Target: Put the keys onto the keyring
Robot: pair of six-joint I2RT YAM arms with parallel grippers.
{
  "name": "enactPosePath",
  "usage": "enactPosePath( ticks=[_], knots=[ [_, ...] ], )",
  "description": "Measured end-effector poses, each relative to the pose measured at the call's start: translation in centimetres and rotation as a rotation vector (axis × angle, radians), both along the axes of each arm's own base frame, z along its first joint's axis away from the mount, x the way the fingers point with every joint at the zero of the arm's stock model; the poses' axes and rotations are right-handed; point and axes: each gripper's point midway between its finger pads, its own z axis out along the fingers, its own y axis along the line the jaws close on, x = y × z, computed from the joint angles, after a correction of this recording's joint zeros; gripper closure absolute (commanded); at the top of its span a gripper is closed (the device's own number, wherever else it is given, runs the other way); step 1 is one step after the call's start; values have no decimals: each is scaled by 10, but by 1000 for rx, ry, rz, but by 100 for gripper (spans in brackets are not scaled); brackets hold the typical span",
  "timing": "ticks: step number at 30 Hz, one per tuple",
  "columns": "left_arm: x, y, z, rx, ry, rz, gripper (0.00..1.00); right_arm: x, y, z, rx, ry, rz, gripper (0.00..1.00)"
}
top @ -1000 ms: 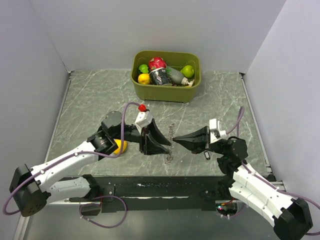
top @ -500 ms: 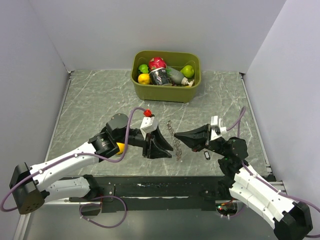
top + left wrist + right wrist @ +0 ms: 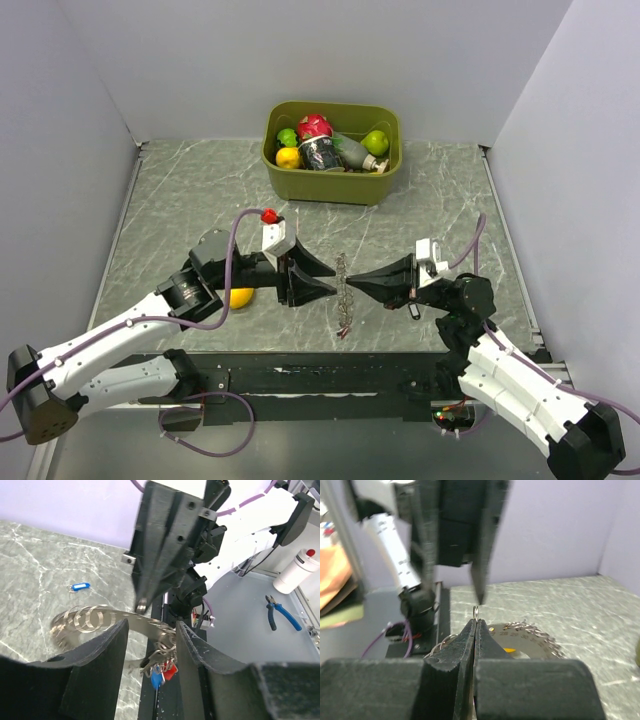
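Keyring [image 3: 342, 268] edge-on from above, long axis near-to-far, keys [image 3: 342, 329] at near end. My right gripper [image 3: 353, 283] pinched shut on a wire loop [image 3: 476, 611] at its rim. Left gripper [image 3: 330, 285] fingers apart on the keyring's left side, not clamping it.

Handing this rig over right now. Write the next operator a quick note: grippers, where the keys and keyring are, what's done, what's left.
Grippers: left gripper is open, with both its fingers on the left side of the keyring and no grip visible. The right gripper is shut on a small loop at the keyring's rim, holding it up.
Keys: the hanging keys, one red and one blue, dangle from the ring. A loose blue key lies on the table near the right arm.
Done: at least two keys are on.
Left: pick up the loose blue key and thread it on.
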Motion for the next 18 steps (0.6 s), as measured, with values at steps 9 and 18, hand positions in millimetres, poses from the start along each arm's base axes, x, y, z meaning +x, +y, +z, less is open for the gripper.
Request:
enactPosePath(
  ticks=[9,18],
  knots=[
    [13,6,-4,-11,4,25,51,-13,-1,4,-5,-93,42,100],
    [17,11,-11,-11,39,14,47,-14,-2,3,-12,-128,33,100]
  ],
)
